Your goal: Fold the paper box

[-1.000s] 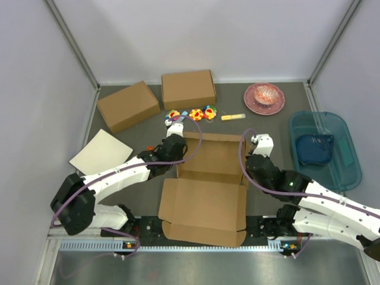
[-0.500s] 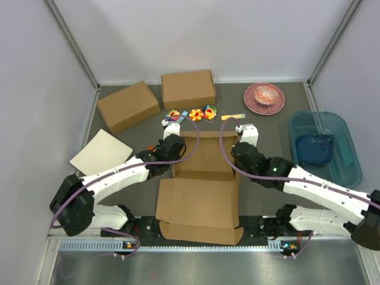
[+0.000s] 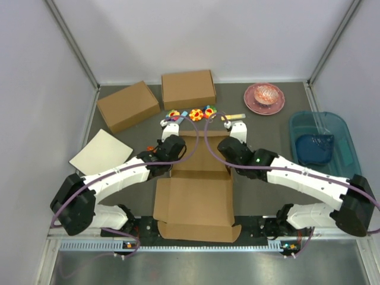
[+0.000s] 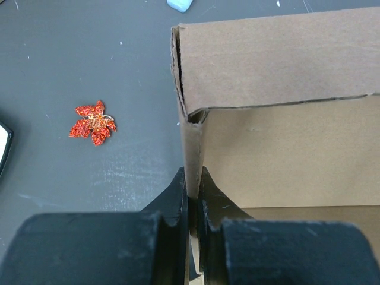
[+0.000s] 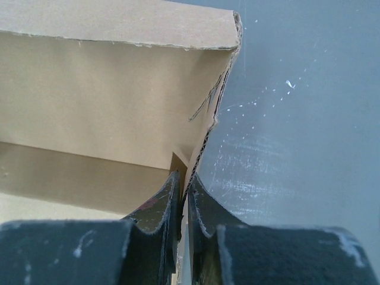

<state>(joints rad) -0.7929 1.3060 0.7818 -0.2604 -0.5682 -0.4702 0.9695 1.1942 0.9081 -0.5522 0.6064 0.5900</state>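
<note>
The paper box (image 3: 193, 199) lies mid-table, brown cardboard, its tray part toward the back with the walls standing and its lid flap spread flat toward the arm bases. My left gripper (image 3: 178, 144) is shut on the tray's left wall; in the left wrist view its fingertips (image 4: 192, 178) pinch that upright wall (image 4: 191, 142) just short of the back corner. My right gripper (image 3: 230, 145) is at the right wall. In the right wrist view its jaws (image 5: 185, 181) close on the corrugated edge of that wall (image 5: 205, 142), with the box's inside (image 5: 107, 107) to the left.
Two formed brown boxes (image 3: 127, 105) (image 3: 188, 89) stand at the back left. An off-white board (image 3: 101, 152) lies at the left. Small colourful trinkets (image 3: 196, 114) and a yellow stick (image 3: 233, 117) lie behind the paper box. A pink plate (image 3: 264, 98) and a teal tub (image 3: 323, 148) are on the right.
My right arm moved left with the box's right wall, and the box slid a little left. The left gripper kept its hold.
</note>
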